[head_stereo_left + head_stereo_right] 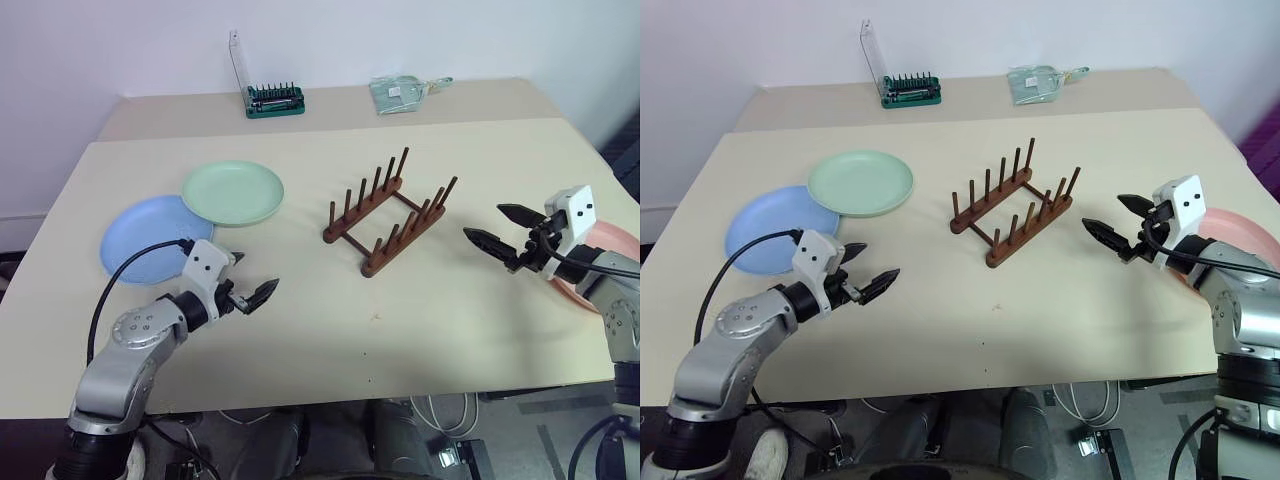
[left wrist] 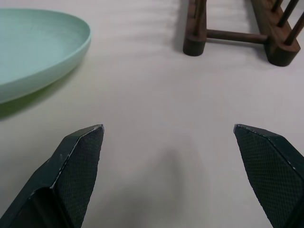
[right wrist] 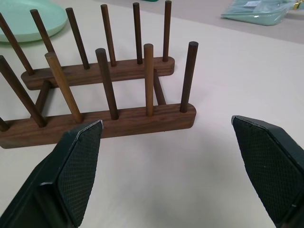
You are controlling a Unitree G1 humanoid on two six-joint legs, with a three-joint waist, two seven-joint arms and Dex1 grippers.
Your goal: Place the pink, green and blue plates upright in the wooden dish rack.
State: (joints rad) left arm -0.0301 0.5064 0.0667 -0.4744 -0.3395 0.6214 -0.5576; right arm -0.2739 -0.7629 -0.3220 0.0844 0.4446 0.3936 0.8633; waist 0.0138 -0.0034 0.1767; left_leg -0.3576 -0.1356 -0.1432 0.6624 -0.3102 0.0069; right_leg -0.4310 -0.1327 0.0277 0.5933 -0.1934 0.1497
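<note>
Step in hand: none of the plates is in the rack yet; by my reading this is the start, before any pick.
Rack: centre of the head views, on the table, set on a slant, all its peg slots bare.
Green plate: left of centre, lying flat, its lower left edge overlapping the blue plate.
Blue plate: further left and lower, flat on the table, partly under the green one.
Pink plate: at the right edge of the frame, flat, mostly behind the right arm.
Left gripper: lower left of the frame, fingers spread wide, holding nothing; it hangs over bare table just below the green and blue plates, aimed toward the rack.
Right gripper: right of the frame, fingers wide apart, empty, pointing at the rack's near end.
Next move: likely both grippers go toward the rack; a flat shallow plate gives little to pinch, so a finger would have to get under the rim. The green one's raised, overlapping edge looks the easiest; the pink sits behind the right gripper, so that arm would have to turn back to it.
Hidden: most of the pink plate is covered by the right arm and cut by the frame edge; the overlapped part of the blue plate is covered.
Hard to make out: whether the green plate's far side rests on the table or is tipped up by the blue.
Clutter: a green bit holder and a pale packet at the top, well apart from the work.
</note>
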